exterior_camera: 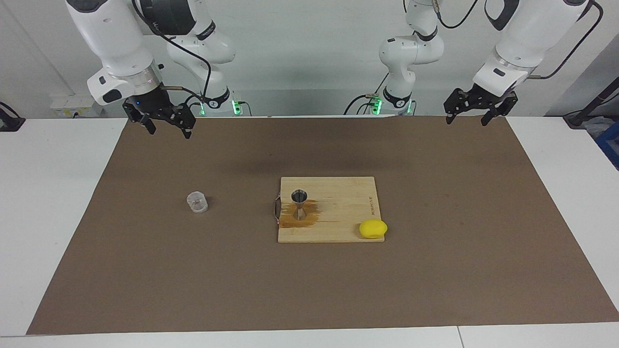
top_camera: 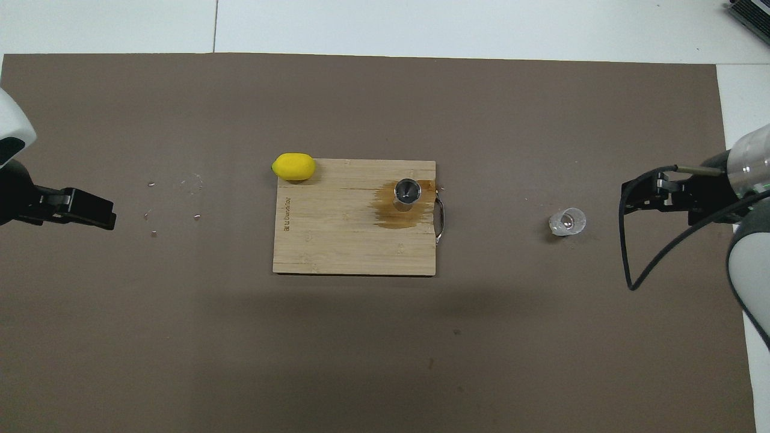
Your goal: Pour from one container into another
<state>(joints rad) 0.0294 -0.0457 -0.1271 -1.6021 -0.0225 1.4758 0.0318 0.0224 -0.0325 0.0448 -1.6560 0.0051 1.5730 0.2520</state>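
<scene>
While both arms are hanging raised in the facing view, the right gripper (exterior_camera: 167, 126) is hovering over the brown mat's (exterior_camera: 435, 270) edge near the robots, fingers spread and holding nothing. The left gripper (exterior_camera: 476, 113) is waiting over the mat's edge at its own end, fingers likewise spread. The clear cup (exterior_camera: 197, 202) is standing on the mat toward the right arm's end, well apart from the steel jigger (exterior_camera: 299, 204), which is standing upright in a brown wet patch (exterior_camera: 309, 217) on the wooden board (exterior_camera: 348, 203).

Seen from overhead, a lemon (top_camera: 293, 166) is resting at the board's farther corner.
</scene>
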